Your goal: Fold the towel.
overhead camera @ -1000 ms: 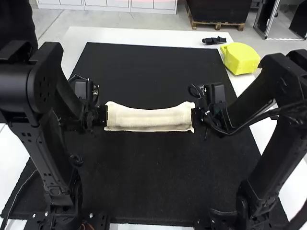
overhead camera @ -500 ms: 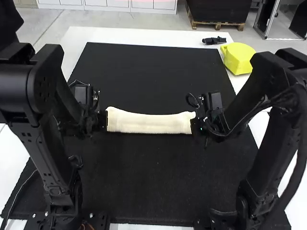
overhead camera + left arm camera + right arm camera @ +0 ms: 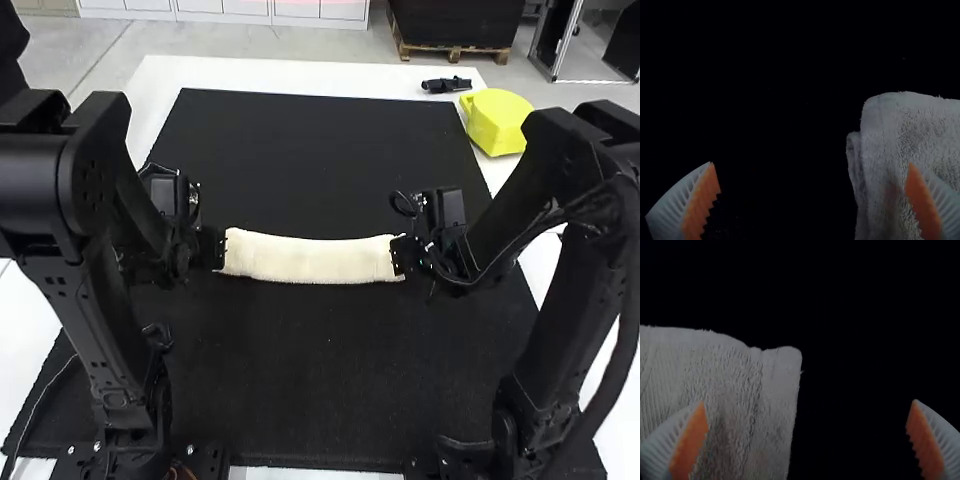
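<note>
A cream towel (image 3: 310, 259) lies as a folded narrow strip across the middle of the black mat. At its left end is my left gripper (image 3: 220, 250), and at its right end my right gripper (image 3: 398, 256). In the left wrist view, my left gripper (image 3: 812, 200) is wide open, one finger over the towel (image 3: 915, 135) and the other over the dark mat; layered edges show at that end. Similarly, the right wrist view has my right gripper (image 3: 807, 440) wide open, one finger above the towel (image 3: 725, 380), the other beyond its end.
The black mat (image 3: 320, 150) covers most of the white table (image 3: 290, 73). At the back right stand a yellow object (image 3: 497, 120) and a small black item (image 3: 446, 85). Both arms rise at the sides.
Both grippers have opened and let go of the towel's ends. Its strip now lies lower on the mat, its front edge slightly bowed, and the right arm has shifted a little inward.
</note>
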`<action>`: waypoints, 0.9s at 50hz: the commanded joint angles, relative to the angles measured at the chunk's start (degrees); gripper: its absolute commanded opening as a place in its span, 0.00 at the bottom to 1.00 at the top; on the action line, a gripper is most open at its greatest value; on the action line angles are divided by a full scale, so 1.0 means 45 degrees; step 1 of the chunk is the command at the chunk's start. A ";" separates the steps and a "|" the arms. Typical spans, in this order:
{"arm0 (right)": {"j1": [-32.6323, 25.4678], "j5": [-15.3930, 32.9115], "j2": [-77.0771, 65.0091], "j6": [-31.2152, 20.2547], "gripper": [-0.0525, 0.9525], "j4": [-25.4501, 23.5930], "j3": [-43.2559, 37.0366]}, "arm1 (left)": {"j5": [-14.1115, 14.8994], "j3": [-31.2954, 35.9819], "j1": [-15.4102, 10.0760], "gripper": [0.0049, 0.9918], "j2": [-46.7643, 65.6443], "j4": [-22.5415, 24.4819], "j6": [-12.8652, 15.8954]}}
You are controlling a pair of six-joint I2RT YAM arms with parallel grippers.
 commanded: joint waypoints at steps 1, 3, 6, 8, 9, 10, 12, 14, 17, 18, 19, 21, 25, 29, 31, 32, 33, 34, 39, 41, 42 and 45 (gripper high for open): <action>-0.0174 0.0232 0.0100 -0.0309 0.96 0.0592 -0.0110 | -0.0354 0.0006 0.0077 0.94 -0.0066 0.0329 0.0102; -0.0194 0.0232 0.0100 -0.0426 0.96 0.0846 -0.0091 | -0.0354 0.0006 0.0077 0.96 -0.0046 0.0544 0.0102; -0.0233 0.0212 0.0120 -0.0465 0.96 0.1022 -0.0071 | -0.0373 0.0006 0.0174 0.96 0.0012 0.0642 0.0122; -0.0252 0.0154 0.0120 -0.0446 0.96 0.1061 -0.0012 | -0.0393 0.0006 0.0252 0.96 0.0071 0.0876 0.0102; -0.0272 0.0076 0.0139 -0.0446 0.96 0.1061 0.0027 | -0.0373 0.0025 0.0311 0.96 0.0091 0.0954 0.0083; -0.0291 -0.0120 0.0179 -0.0426 0.96 0.1061 0.0124 | -0.0373 0.0045 0.0350 0.97 0.0149 0.1032 0.0083; -0.0350 -0.0217 0.0276 -0.0348 0.96 0.0983 0.0300 | -0.0354 0.0064 0.0448 0.97 0.0227 0.1286 0.0083; -0.0448 -0.0237 0.0374 -0.0329 0.96 0.0983 0.0398 | -0.0354 0.0123 0.0565 0.97 0.0344 0.1462 0.0083; -0.0604 -0.0393 0.0608 -0.0290 0.96 0.0963 0.0632 | -0.0354 0.0318 0.0741 0.97 0.0579 0.1579 0.0083; -0.0643 -0.0393 0.0706 -0.0290 0.96 0.0924 0.0730 | -0.0354 0.0396 0.0799 0.97 0.0618 0.1559 0.0102; -0.0702 -0.0413 0.0823 -0.0290 0.96 0.0905 0.0827 | -0.0334 0.0474 0.0858 0.97 0.0676 0.1540 0.0122; -0.0741 -0.0569 0.0999 -0.0270 0.96 0.0905 0.0945 | -0.0315 0.0572 0.0956 0.97 0.0716 0.1501 0.0161; -0.0780 -0.0686 0.1331 -0.0270 0.96 0.0905 0.1218 | -0.0276 0.0670 0.1131 0.97 0.0716 0.1481 0.0317; -0.0780 -0.1155 0.1487 -0.0036 0.96 0.0827 0.1550 | -0.0276 0.0670 0.1190 0.97 0.0716 0.1559 0.0337; -0.0780 -0.1448 0.1487 0.0199 0.96 0.0631 0.1706 | -0.0276 0.0670 0.1190 0.97 0.0696 0.1579 0.0356; -0.0760 -0.1604 0.1468 0.0394 0.96 0.0397 0.1843 | -0.0276 0.0670 0.1190 0.97 0.0696 0.1638 0.0356; -0.0741 -0.1721 0.1468 0.0550 0.96 0.0124 0.1960 | -0.0276 0.0689 0.1190 0.97 0.0696 0.1657 0.0356; -0.0721 -0.1917 0.1448 0.0726 0.96 -0.0111 0.2097 | -0.0276 0.0670 0.1190 0.97 0.0696 0.1677 0.0356; -0.0702 -0.2991 0.1331 0.2074 0.96 -0.1380 0.2644 | -0.0276 0.0748 0.1190 0.97 0.0696 0.1696 0.0337; -0.0702 -0.3128 0.1311 0.2347 0.96 -0.1634 0.2761 | -0.0276 0.0728 0.1190 0.97 0.0676 0.1657 0.0337; -0.0702 -0.3225 0.1292 0.2542 0.96 -0.1693 0.2800 | -0.0276 0.0728 0.1190 0.97 0.0696 0.1657 0.0337; -0.0741 -0.3303 0.1272 0.2796 0.96 -0.2025 0.2878 | -0.0276 0.0709 0.1190 0.97 0.0676 0.1638 0.0376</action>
